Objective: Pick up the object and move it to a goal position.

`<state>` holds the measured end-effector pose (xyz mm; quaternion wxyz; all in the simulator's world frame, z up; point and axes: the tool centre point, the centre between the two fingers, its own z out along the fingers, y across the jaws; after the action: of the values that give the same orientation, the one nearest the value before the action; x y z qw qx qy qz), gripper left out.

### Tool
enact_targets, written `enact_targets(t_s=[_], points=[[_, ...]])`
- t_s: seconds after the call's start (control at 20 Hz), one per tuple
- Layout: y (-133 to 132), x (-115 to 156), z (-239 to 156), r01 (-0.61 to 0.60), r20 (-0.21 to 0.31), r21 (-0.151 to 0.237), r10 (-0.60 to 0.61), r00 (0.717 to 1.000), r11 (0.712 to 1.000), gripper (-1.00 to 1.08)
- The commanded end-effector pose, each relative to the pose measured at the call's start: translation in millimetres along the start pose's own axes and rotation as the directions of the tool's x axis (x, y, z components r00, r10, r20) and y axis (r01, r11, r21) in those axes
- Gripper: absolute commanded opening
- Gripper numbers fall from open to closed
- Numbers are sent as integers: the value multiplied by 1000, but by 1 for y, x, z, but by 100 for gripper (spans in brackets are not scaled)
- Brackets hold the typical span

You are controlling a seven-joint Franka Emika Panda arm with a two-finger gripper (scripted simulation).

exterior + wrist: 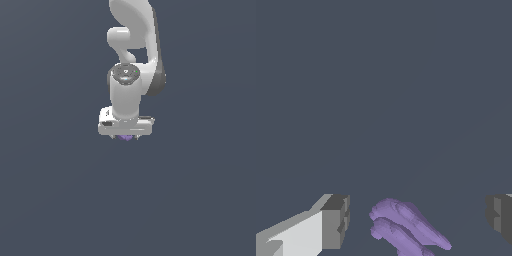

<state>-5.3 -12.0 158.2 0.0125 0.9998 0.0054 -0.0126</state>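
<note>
A: What lies around the scene?
B: A plain dark slate-grey surface (50,200) fills both views, flat and even.
A: Any walls, furniture, windows?
B: None can be made out. The light is soft, without hard shadows.

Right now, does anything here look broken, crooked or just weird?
Nothing looks damaged. The purple object lies slantwise between the open gripper fingers, touching neither, rather than squared up to them.

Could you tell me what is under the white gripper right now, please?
A small purple object sits between the open gripper's fingers, untouched. From the exterior view only its tip peeks out below; the rest is covered.
</note>
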Motion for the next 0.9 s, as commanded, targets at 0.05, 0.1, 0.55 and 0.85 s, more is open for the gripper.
enact_targets(t_s=[0.05, 0.1, 0.55, 0.85], points=[[0, 0, 0, 0, 0, 0, 0, 1000, 1000, 100], [1, 0, -2, -1, -1, -1, 1, 1000, 1000, 100], [6, 4, -18, -19, -12, -12, 19, 1000, 1000, 100], [6, 0, -14, 12, -12, -10, -13, 1000, 1000, 100]])
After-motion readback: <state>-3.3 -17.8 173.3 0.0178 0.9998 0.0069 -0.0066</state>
